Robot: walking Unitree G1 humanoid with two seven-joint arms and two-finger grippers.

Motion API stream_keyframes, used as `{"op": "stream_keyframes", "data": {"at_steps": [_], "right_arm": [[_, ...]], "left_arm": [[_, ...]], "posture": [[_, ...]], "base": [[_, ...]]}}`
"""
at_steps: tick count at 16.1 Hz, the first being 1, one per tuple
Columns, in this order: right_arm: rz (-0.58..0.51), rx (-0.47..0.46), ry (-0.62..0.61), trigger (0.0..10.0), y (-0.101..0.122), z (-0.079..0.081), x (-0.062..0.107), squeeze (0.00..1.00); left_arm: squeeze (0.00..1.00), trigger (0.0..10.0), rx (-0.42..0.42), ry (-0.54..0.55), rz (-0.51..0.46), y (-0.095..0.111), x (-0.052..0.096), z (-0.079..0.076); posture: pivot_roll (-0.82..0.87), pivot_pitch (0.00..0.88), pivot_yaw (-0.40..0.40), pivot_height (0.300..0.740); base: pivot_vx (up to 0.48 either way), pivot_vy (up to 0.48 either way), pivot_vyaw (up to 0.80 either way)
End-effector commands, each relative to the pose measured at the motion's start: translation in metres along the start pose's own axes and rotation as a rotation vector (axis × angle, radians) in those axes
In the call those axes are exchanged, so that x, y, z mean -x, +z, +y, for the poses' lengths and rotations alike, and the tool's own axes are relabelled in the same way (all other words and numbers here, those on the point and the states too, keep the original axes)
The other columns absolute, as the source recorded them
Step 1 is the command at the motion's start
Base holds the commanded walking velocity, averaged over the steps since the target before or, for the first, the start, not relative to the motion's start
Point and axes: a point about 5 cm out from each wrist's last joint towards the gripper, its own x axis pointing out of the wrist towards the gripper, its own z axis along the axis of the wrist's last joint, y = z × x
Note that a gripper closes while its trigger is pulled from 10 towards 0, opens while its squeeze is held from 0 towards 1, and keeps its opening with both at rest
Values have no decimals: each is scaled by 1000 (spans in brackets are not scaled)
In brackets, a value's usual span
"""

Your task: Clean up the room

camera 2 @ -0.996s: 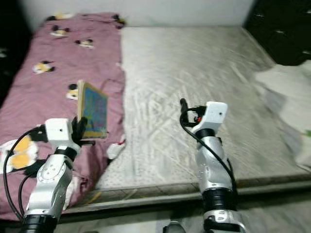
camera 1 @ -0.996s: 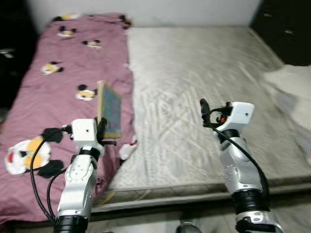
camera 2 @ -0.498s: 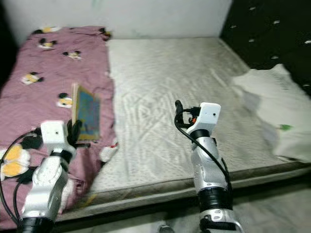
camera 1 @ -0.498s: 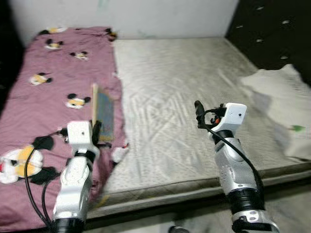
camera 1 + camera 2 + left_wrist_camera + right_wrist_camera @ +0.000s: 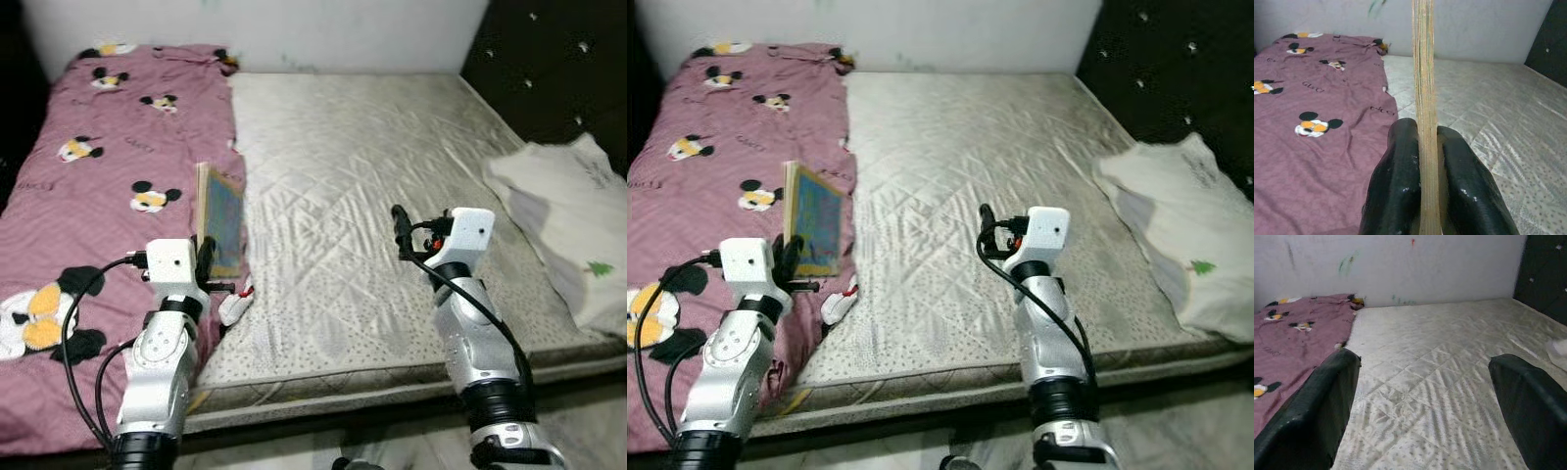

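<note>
The left gripper [image 5: 208,262] is clamped on the lower edge of a thin book [image 5: 221,233], holding it upright at the left of centre in the left eye view, above the seam where the maroon cartoon-mouse blanket [image 5: 88,186] meets the bare quilted mattress [image 5: 372,166]. In the left wrist view both black fingers [image 5: 1400,196] press flat against the book's faces (its page edge runs straight up the middle of that frame), a pinch that suits something this slim and probably keeps it from flopping. Carried clear of the bedding, it looks ready to go elsewhere as part of tidying the room.

The right gripper [image 5: 398,225] hangs over the middle of the mattress, spread wide with nothing between its fingers, likely kept free for the next item. A white pillow [image 5: 568,211] lies at the right edge, and a small white object [image 5: 233,305] sits at the blanket's edge just below the book.
</note>
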Motion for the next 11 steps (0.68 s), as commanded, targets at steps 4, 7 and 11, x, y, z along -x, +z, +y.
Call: {"op": "stream_keyframes", "data": {"at_steps": [4, 7, 11], "right_arm": [[-1, 9, 0, 10000, 1, 0, -2, 0], [0, 13, -2, 10000, 1, -1, -2, 0], [0, 17, -5, 10000, 1, -1, -1, 0]], "left_arm": [[0, 10000, 0, 18, -33, 6, -2, 2], [0, 10000, 2, 22, -32, 6, -2, 2], [0, 10000, 2, 29, -28, 5, -2, 4]], "posture": [[-28, 67, -42, 740], [-29, 68, -42, 740], [-31, 72, -43, 740]], "base": [[0, -275, 0], [0, -286, 0], [0, -305, 0]]}}
